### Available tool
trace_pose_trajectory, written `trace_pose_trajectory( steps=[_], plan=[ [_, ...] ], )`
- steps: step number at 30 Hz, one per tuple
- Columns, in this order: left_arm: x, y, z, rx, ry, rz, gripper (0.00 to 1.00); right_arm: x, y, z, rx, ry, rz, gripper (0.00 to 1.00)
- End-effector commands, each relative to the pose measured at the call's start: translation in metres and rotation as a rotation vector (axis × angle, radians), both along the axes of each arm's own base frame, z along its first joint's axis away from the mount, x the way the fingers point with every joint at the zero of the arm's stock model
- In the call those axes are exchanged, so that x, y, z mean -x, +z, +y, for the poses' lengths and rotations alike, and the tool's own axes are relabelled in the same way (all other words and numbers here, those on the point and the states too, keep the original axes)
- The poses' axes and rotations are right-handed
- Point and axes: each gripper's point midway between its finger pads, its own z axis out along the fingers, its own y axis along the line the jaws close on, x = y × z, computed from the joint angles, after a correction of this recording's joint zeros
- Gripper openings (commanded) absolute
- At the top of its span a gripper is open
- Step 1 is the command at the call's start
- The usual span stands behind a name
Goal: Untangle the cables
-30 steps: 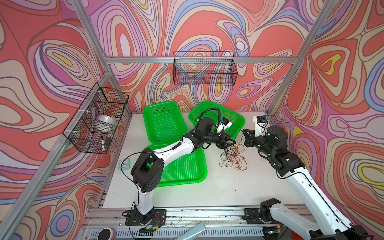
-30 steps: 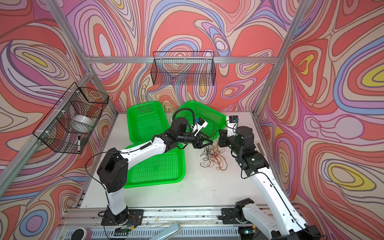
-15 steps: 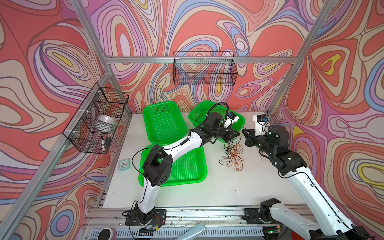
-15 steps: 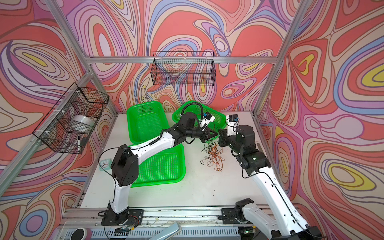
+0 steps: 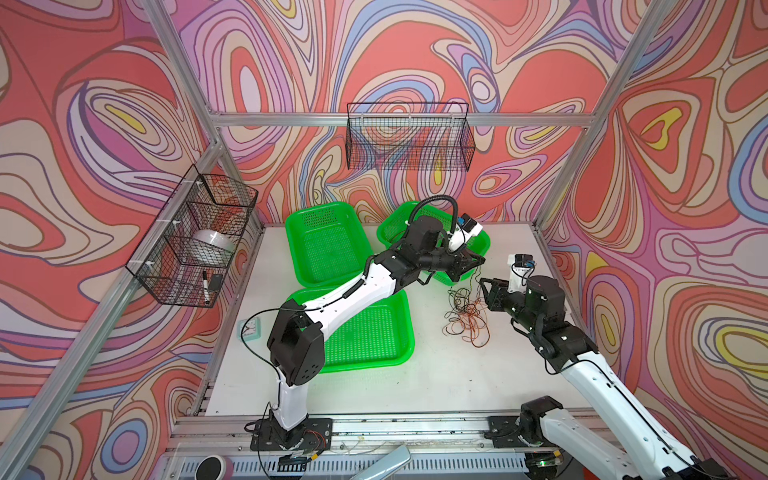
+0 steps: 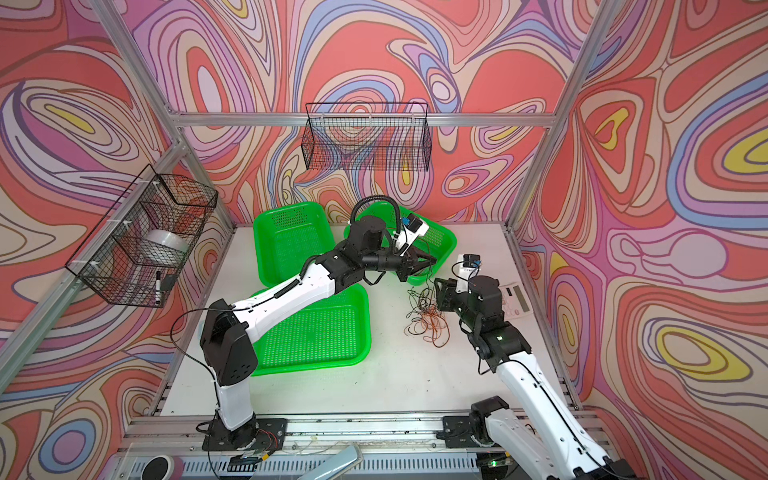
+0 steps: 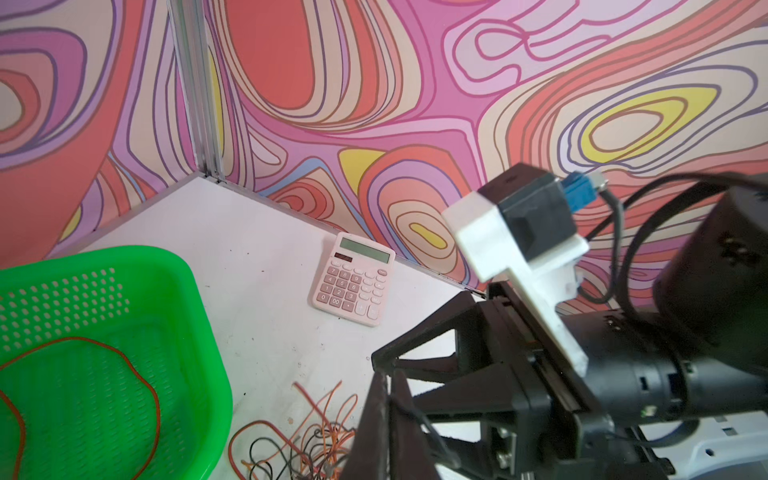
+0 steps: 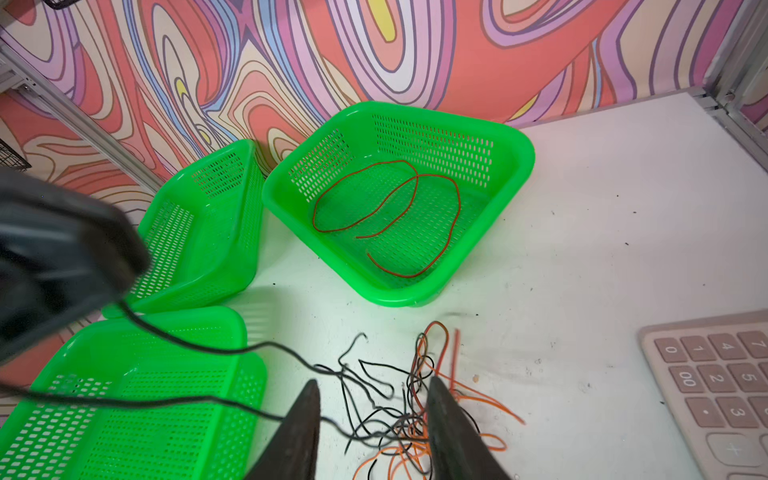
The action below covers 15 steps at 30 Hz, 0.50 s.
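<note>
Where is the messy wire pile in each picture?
In a top view: cables right of middle.
In a top view: cables right of middle.
Left wrist: cables beside green basket.
Right wrist: cables seen between right claw fingers.
Landmark: green basket holding one red wire.

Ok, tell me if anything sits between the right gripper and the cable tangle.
Nothing visible does. The right gripper hangs open just above the cable tangle, strands showing between its jaws; the calculator lies aside.
</note>
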Motion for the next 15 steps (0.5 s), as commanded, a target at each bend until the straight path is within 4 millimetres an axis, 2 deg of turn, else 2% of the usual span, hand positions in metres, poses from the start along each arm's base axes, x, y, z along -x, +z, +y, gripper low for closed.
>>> trace_pose_trajectory(
  steps=[1,5,9,15],
  plan=[
    [0.007,0.004,0.004,-0.012,0.0,-0.022,0.0,0.004,0.006,0.001,-0.031,0.006,-0.028,0.46],
    [0.009,0.023,0.006,0.017,-0.001,-0.05,0.0,0.012,-0.011,0.007,-0.036,0.05,0.025,0.48],
    [0.012,0.046,0.007,0.055,-0.008,-0.078,0.0,0.016,-0.02,0.025,-0.099,0.14,0.043,0.52],
    [0.019,0.075,0.007,0.098,-0.024,-0.107,0.0,0.006,-0.061,0.031,-0.154,0.12,0.161,0.54]
  ],
)
